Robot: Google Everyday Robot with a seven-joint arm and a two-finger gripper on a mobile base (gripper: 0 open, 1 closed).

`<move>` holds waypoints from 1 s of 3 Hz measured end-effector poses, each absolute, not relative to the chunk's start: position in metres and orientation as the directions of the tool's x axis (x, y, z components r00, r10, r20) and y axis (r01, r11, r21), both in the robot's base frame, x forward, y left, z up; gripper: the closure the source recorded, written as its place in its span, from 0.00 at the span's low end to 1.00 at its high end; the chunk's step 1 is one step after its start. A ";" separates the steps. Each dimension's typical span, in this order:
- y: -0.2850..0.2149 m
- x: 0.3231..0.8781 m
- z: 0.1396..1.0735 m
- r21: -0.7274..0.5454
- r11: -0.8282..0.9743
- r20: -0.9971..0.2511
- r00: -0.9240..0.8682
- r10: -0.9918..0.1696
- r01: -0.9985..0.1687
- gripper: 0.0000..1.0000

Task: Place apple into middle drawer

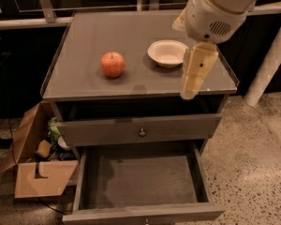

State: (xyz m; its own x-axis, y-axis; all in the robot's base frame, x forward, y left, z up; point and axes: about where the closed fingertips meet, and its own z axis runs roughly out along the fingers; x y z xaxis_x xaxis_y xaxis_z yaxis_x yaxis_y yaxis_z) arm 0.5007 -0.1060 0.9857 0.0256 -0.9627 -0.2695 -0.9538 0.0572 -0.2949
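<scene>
The red-orange apple (112, 64) with a short dark stem sits on the grey cabinet top (84, 36), left of centre. The middle drawer (143, 179) is pulled out below and I see nothing on its flat grey floor. My gripper (192, 89) hangs cream-coloured from the white arm over the right front part of the cabinet top, to the right of the apple and apart from it, just in front of the white bowl (167, 53). It holds nothing that I can see.
The upper grey drawer (141, 131) with a small round knob stands slightly out. An open cardboard box (40, 172) with odd items lies on the floor to the left. A white post (267, 64) stands at the right, and speckled floor lies beside it.
</scene>
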 end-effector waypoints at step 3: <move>-0.043 0.543 0.989 -0.303 -0.015 -0.271 0.101 -0.957 -0.953 0.00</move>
